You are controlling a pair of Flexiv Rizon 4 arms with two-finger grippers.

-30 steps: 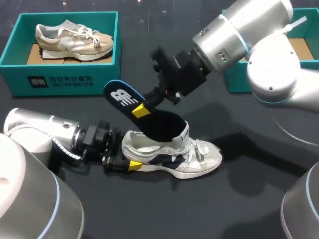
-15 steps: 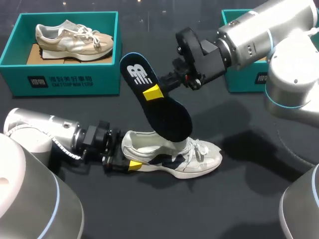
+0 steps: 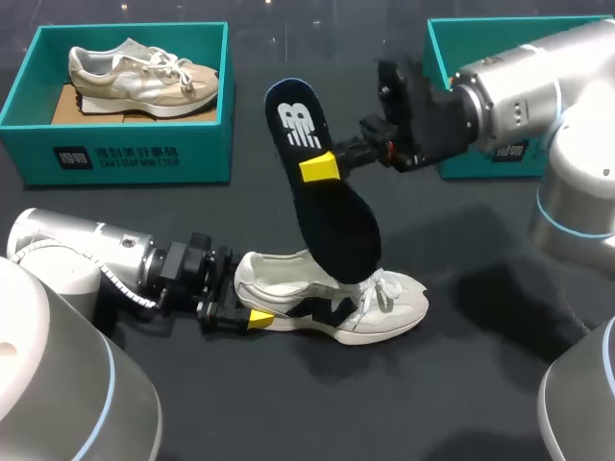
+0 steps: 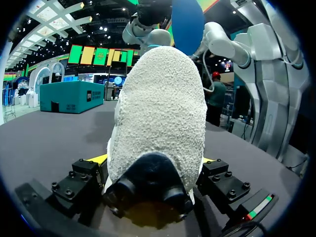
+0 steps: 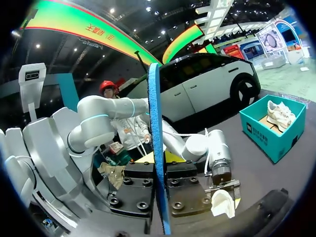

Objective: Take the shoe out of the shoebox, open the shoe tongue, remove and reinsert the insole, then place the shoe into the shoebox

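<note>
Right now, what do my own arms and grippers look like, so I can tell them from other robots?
The left arm and right arm are silver-grey rounded tubes with pale blue rings at the joints. The left gripper and right gripper are black bolted blocks with bright yellow fingertips. A white coiled cable runs along the left wrist.

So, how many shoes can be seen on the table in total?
2. One beige shoe lies in the left shoebox. One white shoe rests on the table, heel in the left claw. The right shoebox is partly hidden, so another may be inside.
</note>
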